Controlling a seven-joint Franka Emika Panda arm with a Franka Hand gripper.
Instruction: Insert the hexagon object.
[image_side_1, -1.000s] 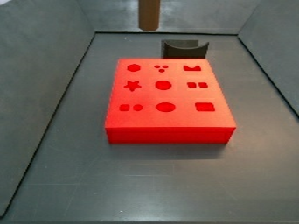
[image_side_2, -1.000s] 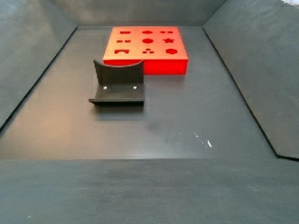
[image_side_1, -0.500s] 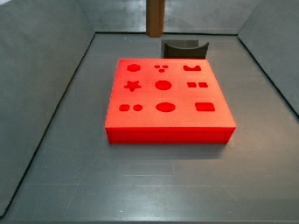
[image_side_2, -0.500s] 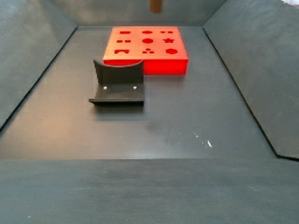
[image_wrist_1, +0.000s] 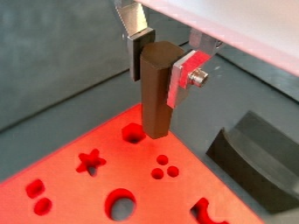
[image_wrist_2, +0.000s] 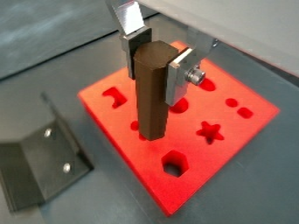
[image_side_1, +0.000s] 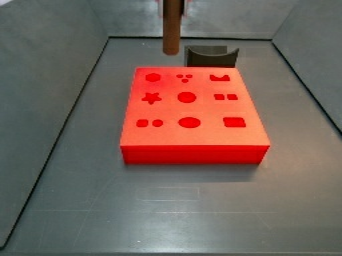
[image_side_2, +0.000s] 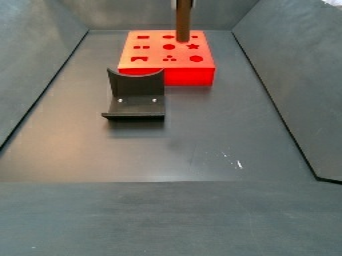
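Note:
The hexagon object (image_wrist_1: 156, 87) is a slim brown six-sided peg. It hangs upright between the silver fingers of my gripper (image_wrist_1: 162, 63), which is shut on its upper end; both wrist views show this (image_wrist_2: 149, 92). Its lower end hovers above the red block (image_wrist_1: 70, 181), close to the block's hexagon hole (image_wrist_1: 132, 133). In both side views the peg and my fingertips show, coming down from above (image_side_1: 173, 28) (image_side_2: 183, 18) over the red block (image_side_1: 201, 145) (image_side_2: 189, 76). The rest of the gripper is out of view there.
The red block has several shaped holes, among them a star (image_wrist_2: 211, 133) and a hexagon (image_wrist_2: 173, 162). The dark fixture (image_side_1: 209, 53) stands on the grey floor beside the block (image_side_2: 134, 95) (image_wrist_1: 263, 149) (image_wrist_2: 41, 162). Grey walls ring the floor.
The peg has come down steadily: in both side views more of it shows below the upper edge, and its end is closer to the red block.

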